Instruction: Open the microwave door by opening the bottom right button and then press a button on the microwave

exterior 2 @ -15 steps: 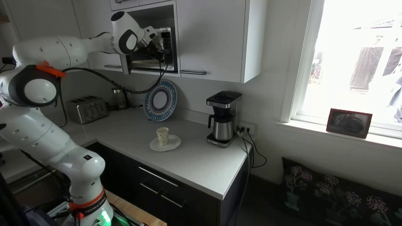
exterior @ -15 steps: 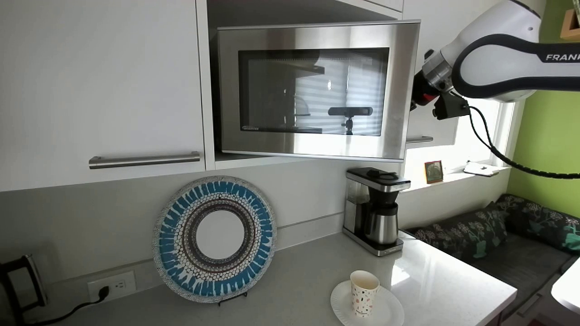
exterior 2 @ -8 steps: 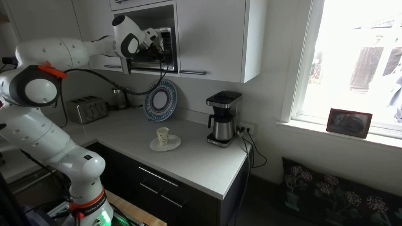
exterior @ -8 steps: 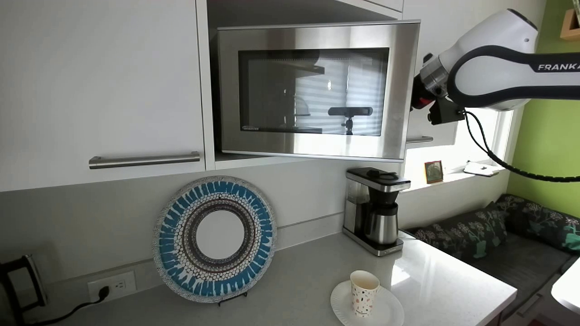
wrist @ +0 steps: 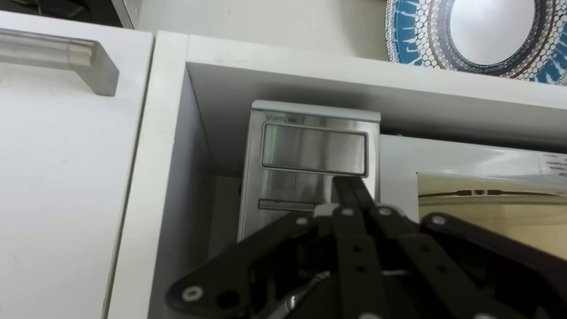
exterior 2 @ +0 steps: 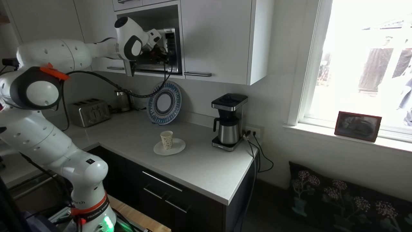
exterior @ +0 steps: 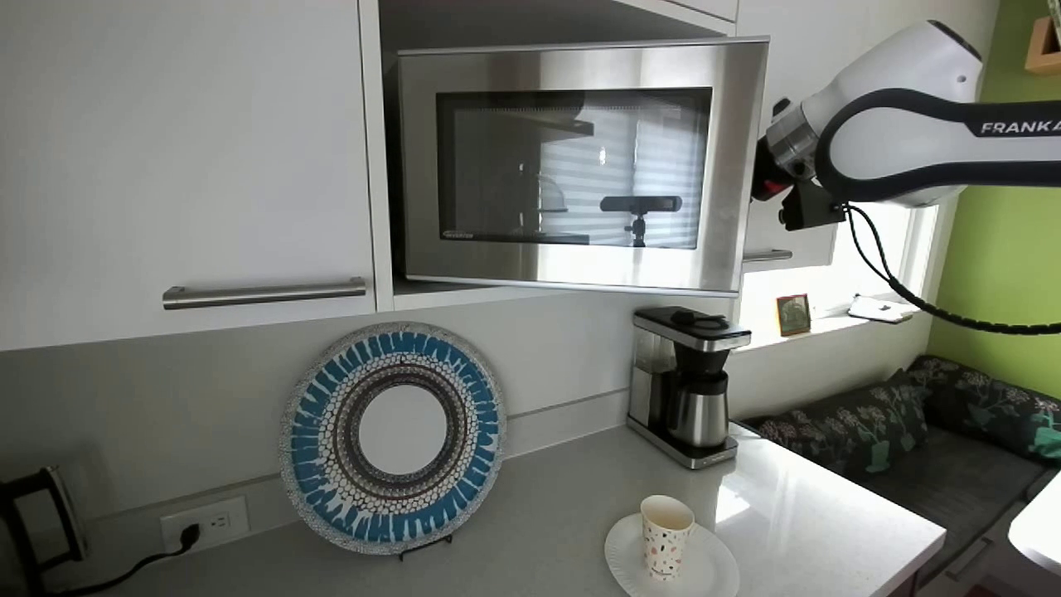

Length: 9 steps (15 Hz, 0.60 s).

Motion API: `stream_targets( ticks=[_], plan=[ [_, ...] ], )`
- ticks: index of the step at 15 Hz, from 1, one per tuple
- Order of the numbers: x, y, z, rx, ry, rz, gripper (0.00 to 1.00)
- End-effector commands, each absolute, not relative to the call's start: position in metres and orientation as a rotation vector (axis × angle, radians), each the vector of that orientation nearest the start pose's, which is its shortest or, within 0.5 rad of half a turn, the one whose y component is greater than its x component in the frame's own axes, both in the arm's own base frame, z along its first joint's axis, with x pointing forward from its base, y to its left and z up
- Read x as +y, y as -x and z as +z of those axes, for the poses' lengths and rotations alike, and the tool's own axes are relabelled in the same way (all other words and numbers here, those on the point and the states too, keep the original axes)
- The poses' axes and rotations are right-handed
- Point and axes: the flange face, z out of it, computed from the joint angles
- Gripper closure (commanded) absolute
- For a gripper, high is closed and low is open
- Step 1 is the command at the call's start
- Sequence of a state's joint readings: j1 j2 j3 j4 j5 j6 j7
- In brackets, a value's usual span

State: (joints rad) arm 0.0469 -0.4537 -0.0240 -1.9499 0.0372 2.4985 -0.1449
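Note:
The steel microwave's door [exterior: 572,269] stands swung open in an exterior view; its edge [exterior 2: 129,67] shows in an exterior view. In the wrist view, which is upside down, I see the control panel [wrist: 283,184] with a large rectangular button [wrist: 314,148] and a narrow slot-like strip. The pale open cavity [wrist: 496,217] is beside it. My gripper [wrist: 347,180] is shut and empty, its fingertips in front of the panel near the large button. Contact cannot be told. The gripper [exterior 2: 159,54] is dark in an exterior view; the door hides its tips in an exterior view [exterior: 767,176]. Other buttons are hidden behind the fingers.
White cupboard walls [wrist: 166,177] enclose the microwave closely. A cupboard handle [wrist: 88,57] sticks out beside it. The open door stands beside the wrist. Below are a coffee maker [exterior 2: 228,122], a decorated plate [exterior 2: 164,103] and a paper cup [exterior 2: 166,139] on a white plate.
The arm behind the gripper has moved down and slightly toward the microwave, mostly in the first half second. The open door has not moved.

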Motion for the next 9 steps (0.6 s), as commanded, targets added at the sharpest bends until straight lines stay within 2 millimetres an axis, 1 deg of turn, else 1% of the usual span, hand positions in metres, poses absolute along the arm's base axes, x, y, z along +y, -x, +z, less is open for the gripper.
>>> stream_targets(
  ticks=[1,6,9],
  plan=[
    [0.0066,-0.4504,0.7815,-0.203,2.760,-1.517,0.99],
    [0.0066,-0.4504,0.7815,-0.203,2.760,-1.517,1.00],
    [-0.0006,-0.4450,0.7831,-0.187,2.751,-1.543,1.00]
  ],
)
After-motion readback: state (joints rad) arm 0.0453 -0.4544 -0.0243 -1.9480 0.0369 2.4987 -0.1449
